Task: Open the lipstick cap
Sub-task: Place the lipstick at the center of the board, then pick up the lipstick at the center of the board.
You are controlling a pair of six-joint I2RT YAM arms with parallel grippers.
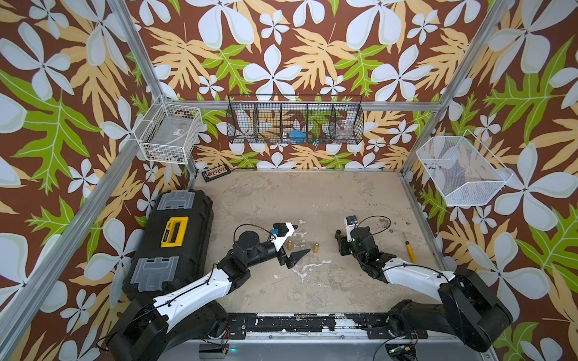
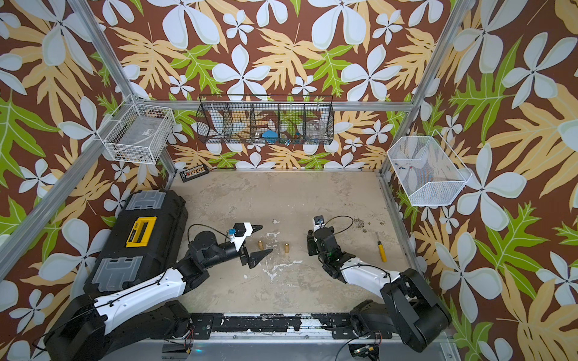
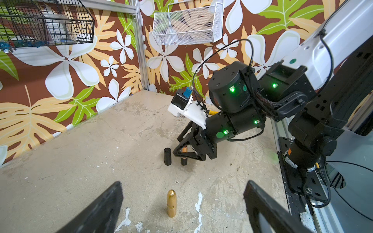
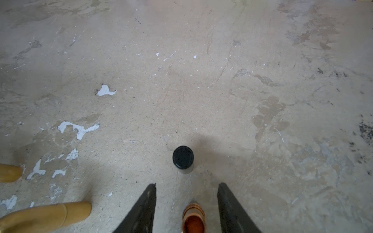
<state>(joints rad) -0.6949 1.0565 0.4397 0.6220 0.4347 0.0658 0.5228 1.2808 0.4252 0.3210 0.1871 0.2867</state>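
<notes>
A worn beige tabletop [image 1: 312, 200] sits inside walls of floral wallpaper. In both top views the right arm reaches in from the lower right and folds at the wrist, so the right gripper [image 4: 186, 184] points down at a slant, right of centre. The left arm comes from the lower left and lies low. Its left gripper [image 1: 303, 238] is levelled toward frame right with fingers spread wide. 1 gold lipstick [image 1: 290, 245] shows between them, clear of both, and a 2nd gold lipstick [image 1: 316, 248] stands just past the lower tip.

The top views hide what lies under the right wrist; the wrist views show it. From the right wrist, the fingers stand apart with a gap on either side of the lipstick base [image 4: 193, 218] at the frame's bottom edge, its copper mouth open to the camera. The black lipstick cap [image 4: 183, 157] is off — just beside the base, not touching it, below centre. The left wrist view gives the side-on look — cap and base both stand upright, long axes vertical, the cap's closed end up.
</notes>
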